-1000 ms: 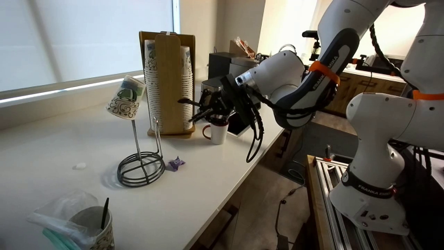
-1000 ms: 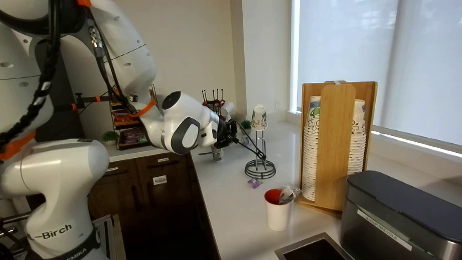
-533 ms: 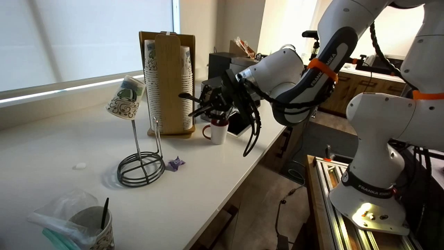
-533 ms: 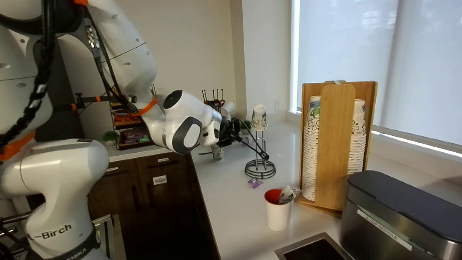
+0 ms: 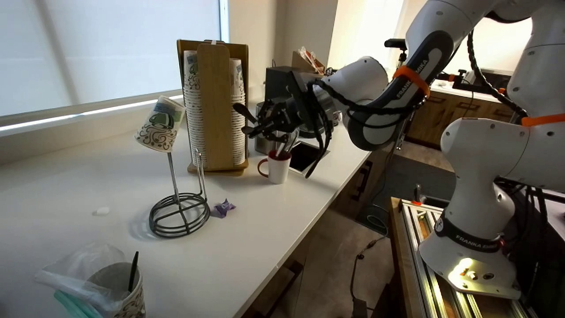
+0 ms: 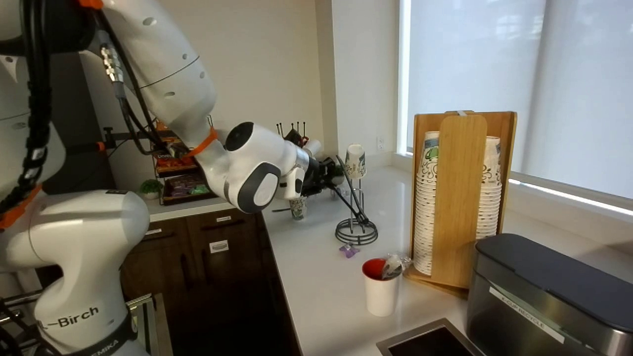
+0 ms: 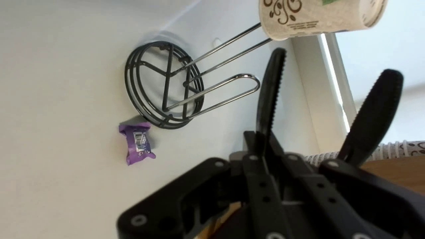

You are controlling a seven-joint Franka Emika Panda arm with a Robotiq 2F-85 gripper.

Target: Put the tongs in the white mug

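Now grasps the tongs (image 5: 242,111) in the end effector (image 5: 269,120), lifted and tilted more upward, above centre of an exterior view; remains outside the white mug (image 5: 278,171) at mid-frame, so probably needs aligning.

the counter (image 5: 247,247) below the fingers (image 7: 236,168) bears the white mug (image 5: 279,172) and, left of them in the wrist view, wire stand (image 7: 186,84) and purple packet (image 7: 137,142).
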